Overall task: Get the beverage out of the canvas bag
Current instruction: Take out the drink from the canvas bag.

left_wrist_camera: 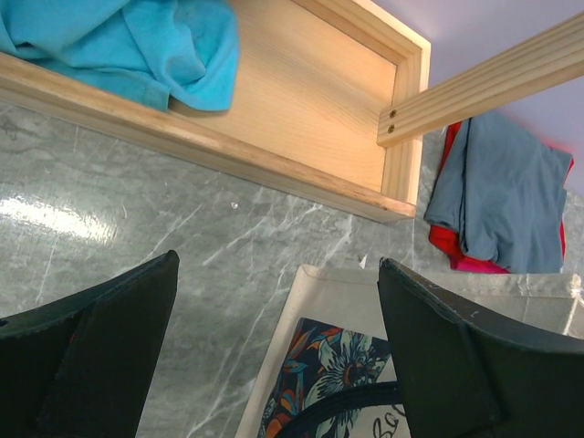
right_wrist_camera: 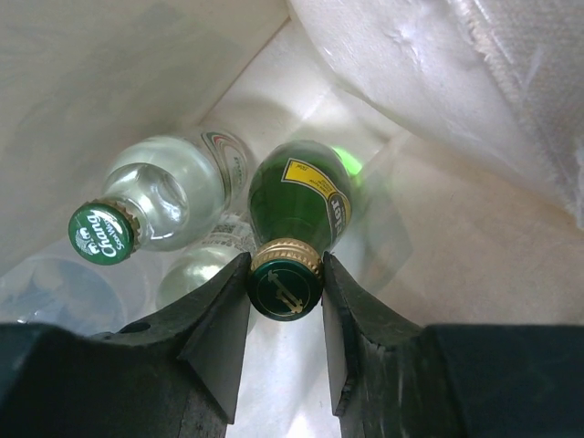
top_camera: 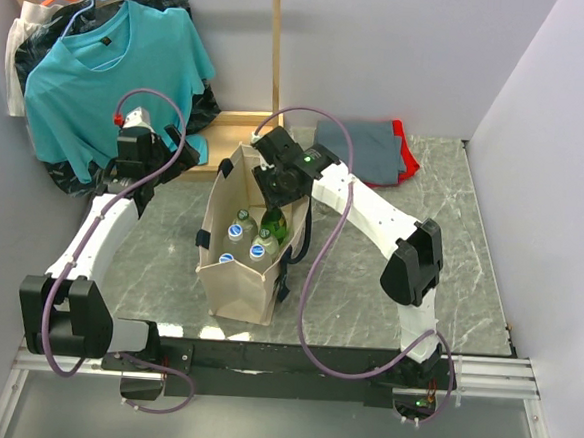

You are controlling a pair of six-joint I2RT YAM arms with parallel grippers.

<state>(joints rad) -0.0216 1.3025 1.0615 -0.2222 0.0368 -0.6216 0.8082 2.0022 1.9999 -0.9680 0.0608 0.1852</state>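
Right claw (right_wrist_camera: 285,274): pinching cap (right_wrist_camera: 286,292) of green bottle (right_wrist_camera: 306,196).
Left claw (left_wrist_camera: 278,274): spread.
Green bottle: likely heavy, slippery glass; hold below cap.

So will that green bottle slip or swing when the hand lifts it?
Likely heavy for its size: the green bottle looks like glass. Pinched only at its small cap by the right hand, it might swing or slip.

The clear bottle's (right_wrist_camera: 173,187) green cap (right_wrist_camera: 101,234) reads "Chang"; the green bottle's (right_wrist_camera: 290,208) yellow label (right_wrist_camera: 319,185) seems illegible.
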